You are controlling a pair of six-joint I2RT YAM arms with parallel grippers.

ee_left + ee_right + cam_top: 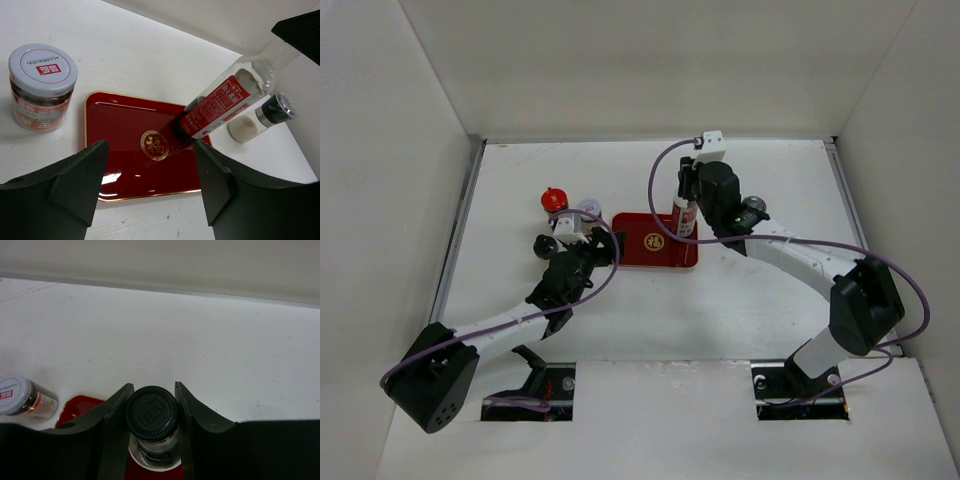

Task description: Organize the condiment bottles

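Observation:
The tall clear bottle (685, 217) with a red label and black cap (151, 412) stands with its base on the far right corner of the red tray (650, 252). My right gripper (691, 192) is opening around its neck, just under the cap, in the right wrist view (153, 386). My left gripper (604, 244) is open and empty at the tray's left edge; in its wrist view (150, 152) it looks over the tray (125, 125) and the bottle (220, 102). The white-lid jar (588, 210), red-lid jar (554, 199) and black-lid jar (547, 245) stand left of the tray. The grey-lid shaker (753, 212) stands to its right.
The white-lid jar also shows in the left wrist view (42, 85) and the right wrist view (22, 397). The shaker (260, 117) stands just beyond the tray's right edge, beside my right arm. White walls enclose the table on the left, back and right.

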